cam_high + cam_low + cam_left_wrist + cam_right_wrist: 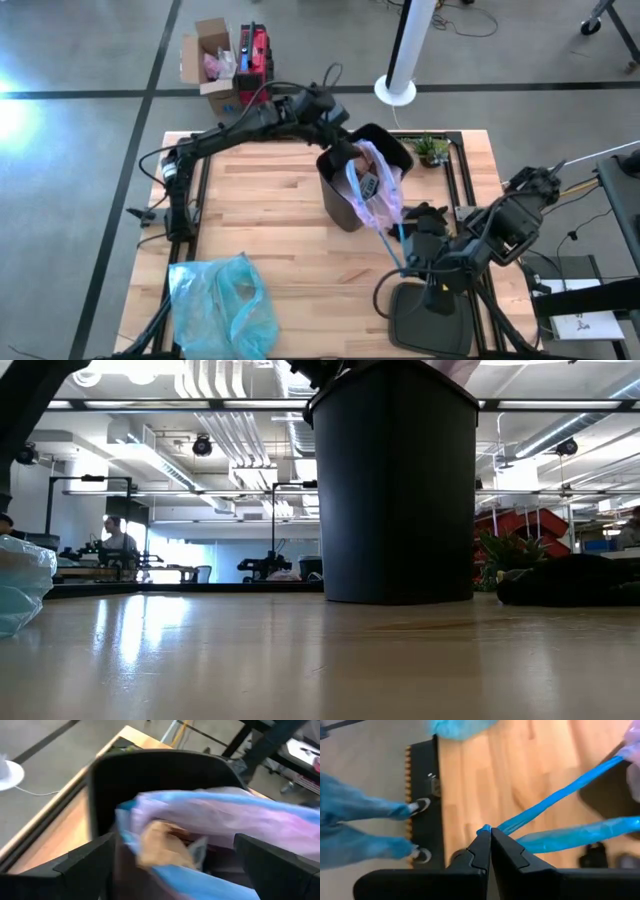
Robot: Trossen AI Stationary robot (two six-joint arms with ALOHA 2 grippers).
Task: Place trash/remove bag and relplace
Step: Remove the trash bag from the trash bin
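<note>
The black bin stands upright mid-table. The pale lavender-pink bag bulges out of its mouth toward the table's right, with brown and white trash inside it. A blue drawstring runs from the bag to my right gripper, which is shut on it to the near right of the bin. My left gripper hovers open at the bin's far-left rim, its fingers on either side of the bag's top without touching it. In the low view the bin fills the middle. My right gripper pinches the end of the blue drawstring loop between its two fingertips. The fingers slant downward from the table's near right. Two strands run taut from the pinch to the bag, whose body stays in the bin.
A light-blue plastic bag lies at the near-left corner. A flat black lid lies near the front edge, right of middle. A small plant stands at the far right. A person's legs and shoes show beside the table.
</note>
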